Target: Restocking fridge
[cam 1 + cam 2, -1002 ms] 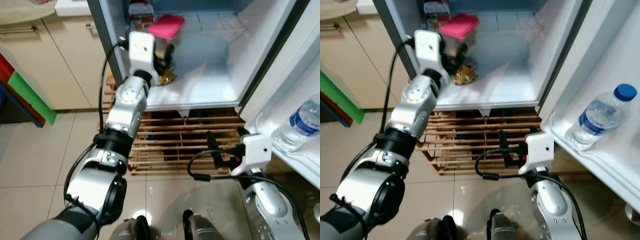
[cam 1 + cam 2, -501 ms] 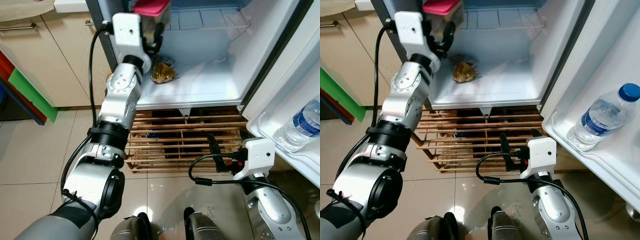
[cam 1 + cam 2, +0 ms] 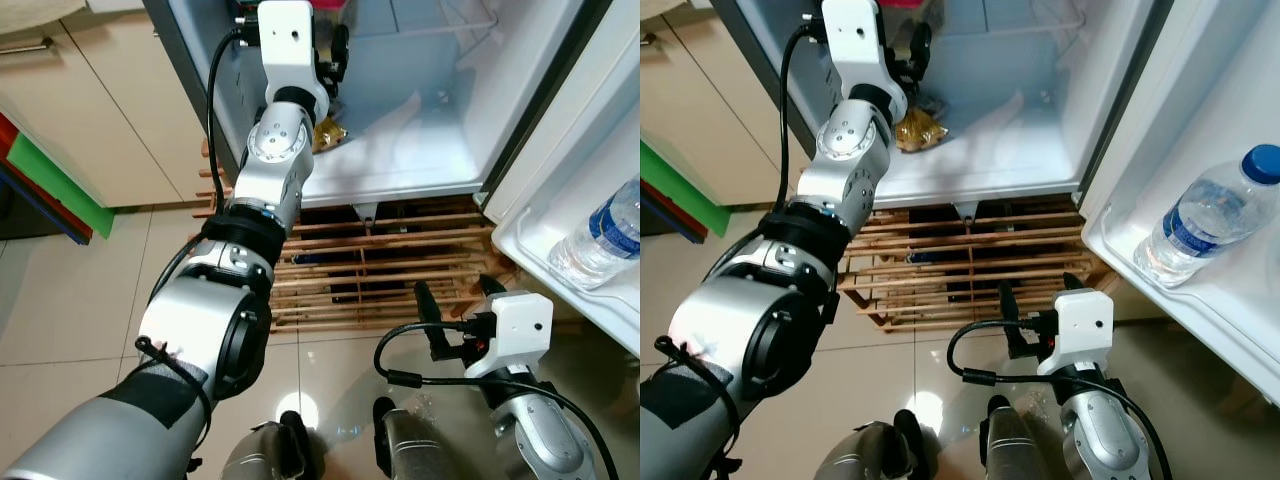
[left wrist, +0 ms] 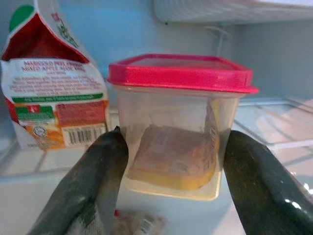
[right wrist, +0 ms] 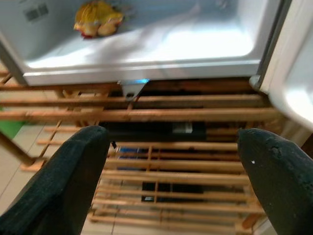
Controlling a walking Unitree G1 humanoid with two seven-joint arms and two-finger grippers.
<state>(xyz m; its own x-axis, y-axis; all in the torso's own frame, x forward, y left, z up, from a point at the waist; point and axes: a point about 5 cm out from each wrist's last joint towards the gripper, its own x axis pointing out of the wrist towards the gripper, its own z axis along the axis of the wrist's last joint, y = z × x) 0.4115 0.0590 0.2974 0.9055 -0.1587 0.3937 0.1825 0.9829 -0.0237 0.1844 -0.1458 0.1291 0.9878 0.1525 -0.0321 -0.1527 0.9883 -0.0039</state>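
Your left tool (image 4: 171, 161) reached into the open fridge (image 3: 420, 150), its fingers (image 4: 93, 181) pinching the sides of a clear container (image 4: 173, 142) with a pink lid (image 4: 181, 72), held above the fridge floor at shelf height. Just left of it stood a carton (image 4: 46, 93) reading "MIXED APPLE ALOE VERA". A yellow packet (image 3: 915, 128) lay on the fridge floor below. Your right tool (image 5: 171, 166) hung low with fingers spread, before the wooden rack (image 5: 171, 152). A blue-capped water bottle (image 3: 1200, 225) sat in the door shelf (image 3: 1160, 300), far right.
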